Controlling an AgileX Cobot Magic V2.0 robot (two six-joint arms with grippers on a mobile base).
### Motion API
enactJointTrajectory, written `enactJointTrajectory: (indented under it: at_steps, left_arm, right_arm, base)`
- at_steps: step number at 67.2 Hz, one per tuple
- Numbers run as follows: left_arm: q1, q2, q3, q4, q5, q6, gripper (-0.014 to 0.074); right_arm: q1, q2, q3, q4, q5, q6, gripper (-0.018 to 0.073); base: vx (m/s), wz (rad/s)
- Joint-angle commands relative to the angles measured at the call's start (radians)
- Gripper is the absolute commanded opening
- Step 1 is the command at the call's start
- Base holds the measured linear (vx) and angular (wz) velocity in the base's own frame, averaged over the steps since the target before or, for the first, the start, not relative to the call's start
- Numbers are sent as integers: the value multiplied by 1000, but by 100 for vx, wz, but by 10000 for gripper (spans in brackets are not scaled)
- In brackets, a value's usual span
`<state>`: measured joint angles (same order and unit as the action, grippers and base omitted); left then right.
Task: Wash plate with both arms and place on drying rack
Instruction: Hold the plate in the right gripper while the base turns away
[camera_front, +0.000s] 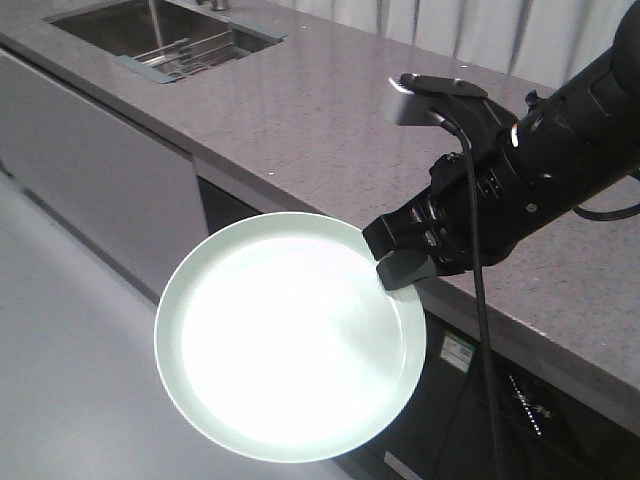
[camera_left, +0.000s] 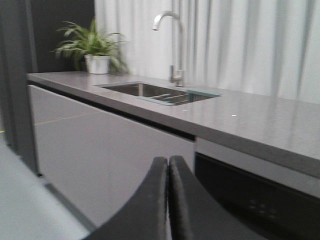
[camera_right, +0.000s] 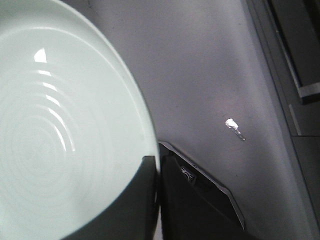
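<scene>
Grey countertop (camera_front: 330, 110) holds a sink (camera_front: 120, 28). Off its front edge, right gripper (camera_front: 398, 262) clamps the plate (camera_front: 290, 340); left gripper (camera_left: 168, 195) fingers touch.

In the right wrist view the plate (camera_right: 60, 125) runs off left, rim hidden under the right claw (camera_right: 155, 157).

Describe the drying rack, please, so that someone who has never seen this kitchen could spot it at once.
Follow the long grey countertop to the steel sink set into its far end. The drying rack sits at one end of that sink: a flat row of thin steel rods with a grey-blue plastic edge, unlike the smooth steel beside it.
</scene>
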<state>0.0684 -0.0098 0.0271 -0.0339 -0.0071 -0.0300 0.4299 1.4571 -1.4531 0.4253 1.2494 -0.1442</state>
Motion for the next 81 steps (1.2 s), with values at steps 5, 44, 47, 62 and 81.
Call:
enactJointTrajectory:
  at_steps: [5, 44, 47, 62, 81]
  left_arm:
    - [-5, -16, -28, -9, -73, -1, -7]
    - [-5, -16, -28, -9, -73, -1, -7]
    - [-5, -16, -28, -9, -73, -1, -7]
    - [-5, -16, -28, -9, -73, -1, -7]
    - [-5, -16, -28, -9, -73, -1, -7]
  right_arm:
    - [-1, -39, -26, 31, 25, -9, -4]
    - [-1, -39, -26, 31, 25, -9, -4]
    - [-1, -39, -26, 31, 25, -9, -4]
    - [-1, -39, -26, 31, 25, -9, -4]
    - [-1, -39, -26, 31, 25, -9, -4]
  base:
    - [-15, 57]
    - [-13, 49]
    - [-11, 41]
    - [-9, 36]
    - [-6, 32]
